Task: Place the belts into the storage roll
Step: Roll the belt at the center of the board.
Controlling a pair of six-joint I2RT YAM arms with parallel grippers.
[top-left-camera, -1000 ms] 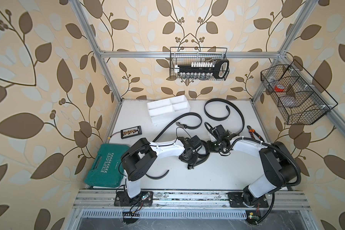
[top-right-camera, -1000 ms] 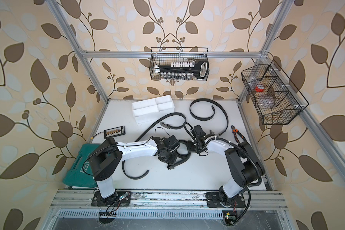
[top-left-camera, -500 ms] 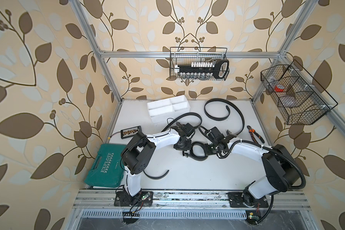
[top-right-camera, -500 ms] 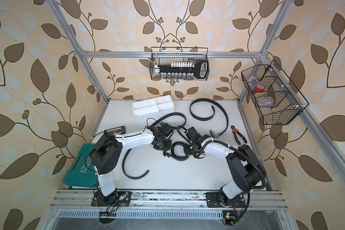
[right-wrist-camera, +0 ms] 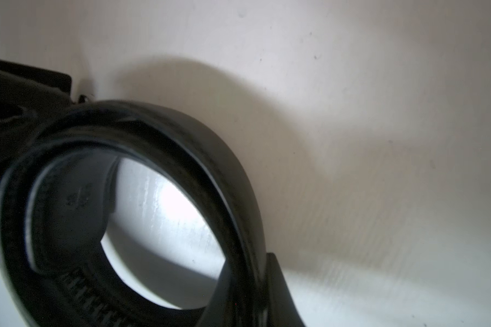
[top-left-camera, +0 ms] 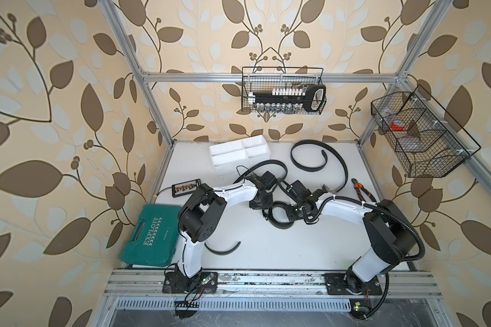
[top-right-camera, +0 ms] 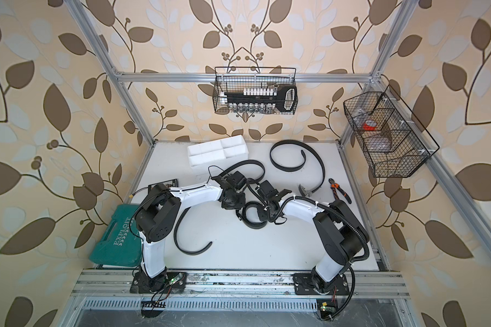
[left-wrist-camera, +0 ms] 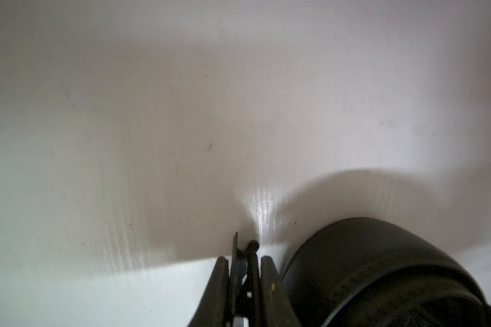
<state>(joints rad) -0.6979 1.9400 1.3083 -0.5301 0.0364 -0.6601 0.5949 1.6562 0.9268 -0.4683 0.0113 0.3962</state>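
We've got the coiled belt (top-left-camera: 281, 225) at the middle of the table (top-left-camera: 281, 252), well apart from the storage roll (top-left-camera: 228, 166) by the far edge, left gripper (left-wrist-camera: 244, 262) pinched nearly closed on what looks like its buckle, right gripper (right-wrist-camera: 247, 294) clamped on the coil's wall.

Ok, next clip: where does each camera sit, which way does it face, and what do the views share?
Both top views: high over the front rail, looking down on the table, the storage roll, left arm and right arm.
Left wrist: on the left arm, looking steeply down at the table from close above; the left gripper is closed on what looks like the buckle of the coiled belt.
Right wrist: on the right arm, close on the coiled belt; the right gripper pinches its wall.
Shared: all views show the coiled belt.
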